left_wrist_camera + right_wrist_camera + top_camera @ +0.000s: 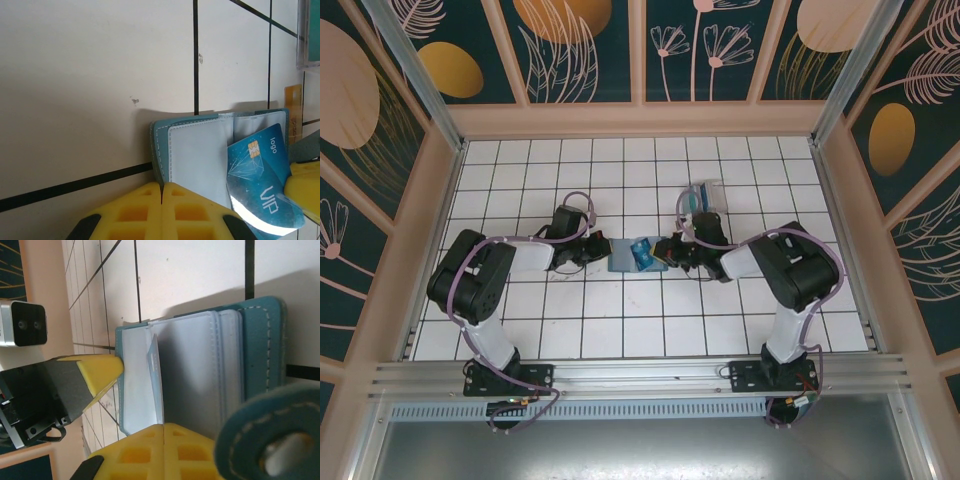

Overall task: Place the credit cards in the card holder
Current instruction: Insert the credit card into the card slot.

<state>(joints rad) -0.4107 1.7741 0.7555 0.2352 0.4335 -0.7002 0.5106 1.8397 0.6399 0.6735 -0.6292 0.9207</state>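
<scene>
The card holder (623,254) lies open on the tiled table between both arms, its pale blue-grey pockets facing up (197,152). My left gripper (162,187) is shut on the holder's left teal edge. A blue credit card (262,172) printed "VIP" stands slanted in the holder's pocket area. It shows edge-on in the right wrist view (156,375), where my right gripper (164,426) is shut on its near end. A tan-orange card (293,112) lies flat on the table just beyond the holder. The holder's round snap tab (270,445) hangs close to the right wrist camera.
A clear plastic box (703,195) with teal contents sits behind the right gripper, also at the corner of the left wrist view (310,35). Wooden walls (640,120) fence the white tiled table (620,320). Open tiles lie in front and to the far left.
</scene>
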